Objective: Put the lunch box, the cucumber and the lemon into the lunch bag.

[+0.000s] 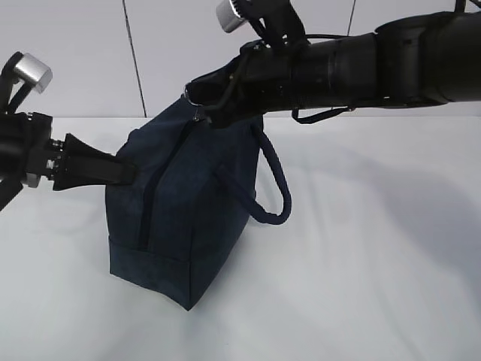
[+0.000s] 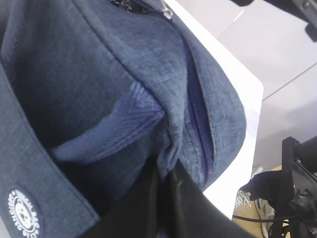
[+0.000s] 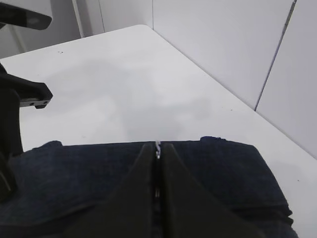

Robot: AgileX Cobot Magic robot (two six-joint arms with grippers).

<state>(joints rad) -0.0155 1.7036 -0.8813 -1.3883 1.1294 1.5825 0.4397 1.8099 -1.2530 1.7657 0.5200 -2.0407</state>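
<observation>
The navy lunch bag (image 1: pixel 188 218) stands on the white table (image 1: pixel 361 271), its top zipper (image 1: pixel 154 192) running down its left face. My left gripper (image 1: pixel 124 171) is shut on a fold of the bag's fabric at its left end; in the left wrist view the gripper (image 2: pixel 166 171) pinches cloth beside the zipper (image 2: pixel 198 129). My right gripper (image 1: pixel 197 105) is shut on the silver zipper pull (image 3: pixel 157 148) at the bag's upper end, above the bag (image 3: pixel 223 168). A loop handle (image 1: pixel 274 180) hangs on the right. The lunch box, cucumber and lemon are out of view.
Grey wall panels (image 1: pixel 90 53) stand behind the table. The left arm (image 3: pixel 15 124) shows at the left of the right wrist view. Beyond the table's edge (image 2: pixel 252 124) there are a box and cables (image 2: pixel 257 203).
</observation>
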